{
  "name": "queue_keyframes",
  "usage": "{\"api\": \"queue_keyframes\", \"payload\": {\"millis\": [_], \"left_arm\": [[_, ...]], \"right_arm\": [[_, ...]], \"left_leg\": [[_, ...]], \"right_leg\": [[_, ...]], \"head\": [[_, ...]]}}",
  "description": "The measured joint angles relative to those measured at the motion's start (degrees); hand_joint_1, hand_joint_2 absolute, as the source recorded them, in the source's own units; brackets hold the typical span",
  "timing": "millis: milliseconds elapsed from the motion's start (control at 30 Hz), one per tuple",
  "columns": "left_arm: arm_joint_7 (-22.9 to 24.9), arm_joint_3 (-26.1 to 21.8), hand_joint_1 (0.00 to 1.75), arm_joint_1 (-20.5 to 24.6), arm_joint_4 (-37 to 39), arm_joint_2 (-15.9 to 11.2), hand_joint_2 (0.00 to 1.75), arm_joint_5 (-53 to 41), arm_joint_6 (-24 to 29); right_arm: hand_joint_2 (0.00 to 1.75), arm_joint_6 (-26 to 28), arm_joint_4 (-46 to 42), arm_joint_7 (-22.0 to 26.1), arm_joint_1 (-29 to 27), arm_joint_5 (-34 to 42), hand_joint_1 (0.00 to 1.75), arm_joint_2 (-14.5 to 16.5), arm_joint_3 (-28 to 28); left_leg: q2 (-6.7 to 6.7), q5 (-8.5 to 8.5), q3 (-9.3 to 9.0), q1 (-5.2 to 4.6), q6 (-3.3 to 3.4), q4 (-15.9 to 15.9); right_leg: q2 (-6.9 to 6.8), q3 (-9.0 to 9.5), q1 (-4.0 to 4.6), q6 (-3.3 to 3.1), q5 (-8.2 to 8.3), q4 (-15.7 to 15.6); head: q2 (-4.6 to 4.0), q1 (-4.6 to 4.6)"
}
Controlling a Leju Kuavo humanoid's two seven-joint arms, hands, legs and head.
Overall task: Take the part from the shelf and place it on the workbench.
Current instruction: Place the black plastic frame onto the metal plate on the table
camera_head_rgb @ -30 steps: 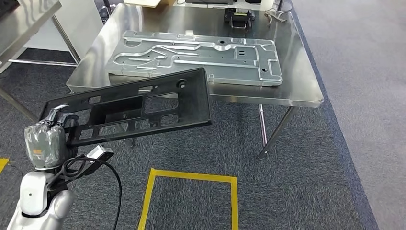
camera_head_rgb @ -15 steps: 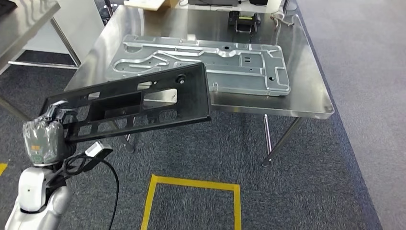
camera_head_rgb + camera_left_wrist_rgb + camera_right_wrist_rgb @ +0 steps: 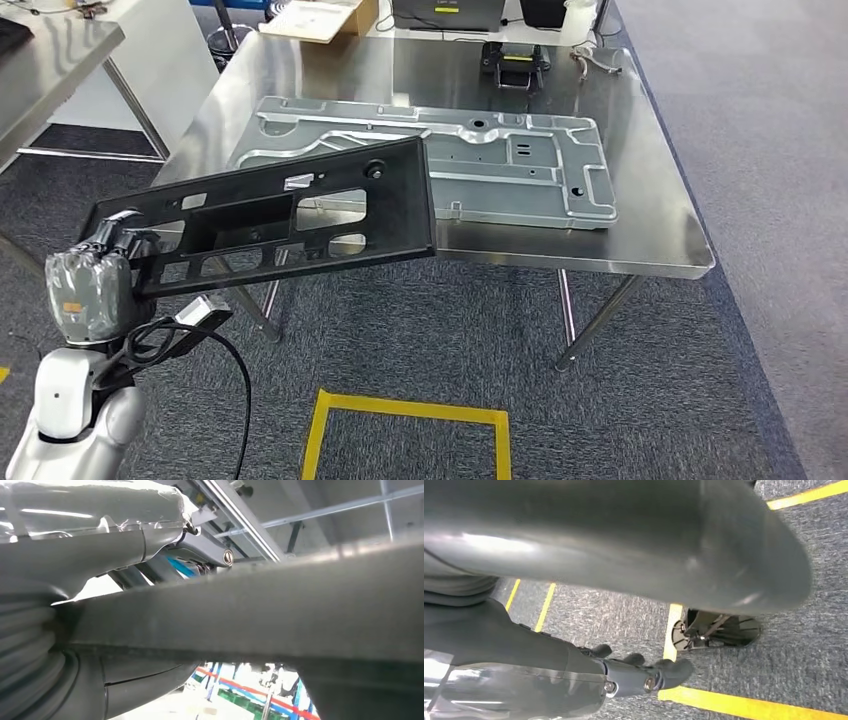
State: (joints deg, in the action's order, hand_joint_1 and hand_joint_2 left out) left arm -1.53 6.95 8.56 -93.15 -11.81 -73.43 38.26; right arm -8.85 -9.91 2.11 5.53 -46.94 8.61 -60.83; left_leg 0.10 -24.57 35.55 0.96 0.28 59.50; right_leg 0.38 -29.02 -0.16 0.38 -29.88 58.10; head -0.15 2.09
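The part is a long black flat frame with several cut-outs. My left hand grips it by its near end, low at the left of the head view, with the fingers wrapped over the edge. Its far end reaches over the front left edge of the steel workbench, above the bench top. Close up in the left wrist view, the frame's edge runs across in front of my left hand. My right hand hangs over the carpet, fingers apart and holding nothing.
A large silver stamped plate covers much of the workbench. A small black device and a cardboard box sit at the back. Another steel table stands to the left. Yellow tape marks the carpet.
The whole view has shifted: the camera has come nearer the workbench. The black frame's far end still lies over the bench edge. My left hand's grip is unchanged.
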Motion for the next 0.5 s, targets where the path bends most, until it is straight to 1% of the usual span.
{"api": "queue_keyframes", "payload": {"millis": [33, 67, 100, 133, 167, 200, 233, 267, 300, 333, 367, 400, 433, 500], "left_arm": [[0.0, 0.0, 1.75, 0.1, 0.1, 0.0, 1.75, 0.0, 0.0], [0.0, 0.0, 1.75, 0.2, 0.1, 0.0, 1.75, 0.0, 0.0], [0.0, 0.0, 1.75, 0.4, 0.2, 0.0, 1.75, 0.1, 0.1], [0.0, 0.0, 1.75, 0.5, 0.2, -0.1, 1.75, 0.1, 0.1], [0.0, 0.0, 1.75, 0.7, 0.3, -0.1, 1.75, 0.1, 0.1], [0.0, 0.0, 1.75, 0.7, 0.4, -0.1, 1.75, 0.1, 0.1], [0.0, 0.0, 1.75, 0.7, 0.5, -0.1, 1.75, 0.1, 0.1], [0.0, 0.0, 1.75, 0.7, 0.6, -0.1, 1.75, 0.1, 0.1], [-0.1, 0.0, 1.75, 0.7, 0.7, -0.1, 1.75, 0.1, 0.1], [-0.1, 0.0, 1.75, 0.7, 0.8, -0.1, 1.75, 0.1, 0.1], [-0.1, 0.0, 1.75, 0.7, 0.8, -0.1, 1.75, 0.1, 0.1], [-0.1, 0.0, 1.75, 0.8, 0.9, -0.1, 1.75, 0.2, 0.1], [-0.1, 0.0, 1.75, 0.9, 1.0, -0.1, 1.75, 0.2, 0.2], [-0.2, 0.1, 1.75, 1.0, 1.1, -0.1, 1.75, 0.3, 0.3]], "right_arm": [[0.00, 0.0, 0.0, 0.0, 0.1, 0.0, 0.00, 0.0, 0.0], [0.00, 0.0, 0.0, -0.1, 0.2, 0.1, 0.00, 0.0, 0.0], [0.00, 0.0, 0.0, -0.1, 0.3, 0.1, 0.00, 0.0, 0.0], [0.00, 0.0, 0.0, -0.1, 0.4, 0.1, 0.00, 0.0, 0.0], [0.00, 0.0, 0.0, -0.1, 0.4, 0.1, 0.00, 0.0, 0.0], [0.00, 0.0, 0.0, -0.1, 0.4, 0.1, 0.00, 0.0, 0.0], [0.00, 0.0, 0.0, -0.1, 0.4, 0.1, 0.00, 0.0, 0.0], [0.00, 0.0, 0.0, -0.1, 0.3, 0.1, 0.00, 0.0, 0.0], [0.00, 0.0, 0.0, -0.2, 0.3, 0.1, 0.00, 0.0, 0.0], [0.00, 0.0, 0.0, -0.2, 0.2, 0.1, 0.00, 0.0, 0.0], [0.00, 0.0, 0.0, -0.2, 0.1, 0.1, 0.00, 0.0, 0.0], [0.00, 0.1, 0.0, -0.2, 0.1, 0.1, 0.00, -0.1, 0.0], [0.00, 0.2, 0.0, -0.2, 0.2, 0.1, 0.00, -0.2, 0.0], [0.00, 0.3, 0.0, -0.2, 0.4, 0.1, 0.00, -0.2, 0.0]], "left_leg": [[-0.07, 0.01, -0.39, 0.09, 0.39, -0.2], [-0.12, -0.16, -0.84, 0.18, 0.75, -0.3], [-0.15, -0.35, -1.23, 0.21, 1.07, -0.4], [-0.14, -0.65, -1.50, 0.18, 1.31, -0.5], [-0.16, -0.99, -1.72, 0.14, 1.46, -0.5], [-0.21, -1.34, -2.02, 0.10, 1.53, -0.5], [-0.28, -1.80, -2.49, 0.07, 1.53, -0.5], [-0.36, -2.30, -3.11, 0.03, 1.48, -0.5], [-0.43, -2.85, -3.86, -0.02, 1.38, -0.5], [-0.46, -3.46, -4.51, -0.05, 1.26, -0.5], [-0.49, -4.01, -5.19, -0.14, 1.04, -0.5], [-0.52, -4.47, -5.64, -0.20, 0.76, -0.6], [-0.55, -4.78, -6.05, -0.25, 0.43, -0.7], [-0.62, -4.73, -6.63, -0.36, -0.29, -0.4]], "right_leg": [[-0.05, -0.04, -0.05, 0.29, -0.10, 0.7], [-0.08, -0.73, -0.10, 0.52, -0.44, 2.3], [-0.11, -2.14, -0.19, 0.73, -1.20, 4.7], [-0.12, -4.28, -0.25, 0.92, -2.31, 8.1], [-0.12, -6.88, -0.26, 1.04, -3.74, 11.6], [-0.12, -9.18, -0.28, 1.14, -4.90, 14.3], [-0.12, -10.82, -0.28, 1.14, -5.27, 15.5], [-0.12, -11.48, -0.25, 1.02, -4.47, 14.8], [-0.12, -11.17, -0.18, 0.75, -2.36, 12.2], [-0.12, -10.39, -0.02, 0.26, 0.77, 8.5], [-0.12, -9.63, 0.20, -0.19, 3.27, 5.2], [-0.07, -9.00, 0.42, -0.63, 5.02, 2.7], [-0.04, -8.70, 0.61, -0.98, 5.98, 1.5], [0.03, -8.05, 0.60, -1.46, 5.81, 0.9]], "head": [[0.00, 0.01], [0.00, -0.01], [0.00, 0.00], [0.00, 0.00], [0.00, -0.01], [0.00, 0.00], [0.00, -0.01], [0.00, -0.01], [0.00, 0.00], [0.00, -0.01], [0.00, 0.00], [0.00, -0.01], [0.00, -0.02], [0.00, -0.03]]}}
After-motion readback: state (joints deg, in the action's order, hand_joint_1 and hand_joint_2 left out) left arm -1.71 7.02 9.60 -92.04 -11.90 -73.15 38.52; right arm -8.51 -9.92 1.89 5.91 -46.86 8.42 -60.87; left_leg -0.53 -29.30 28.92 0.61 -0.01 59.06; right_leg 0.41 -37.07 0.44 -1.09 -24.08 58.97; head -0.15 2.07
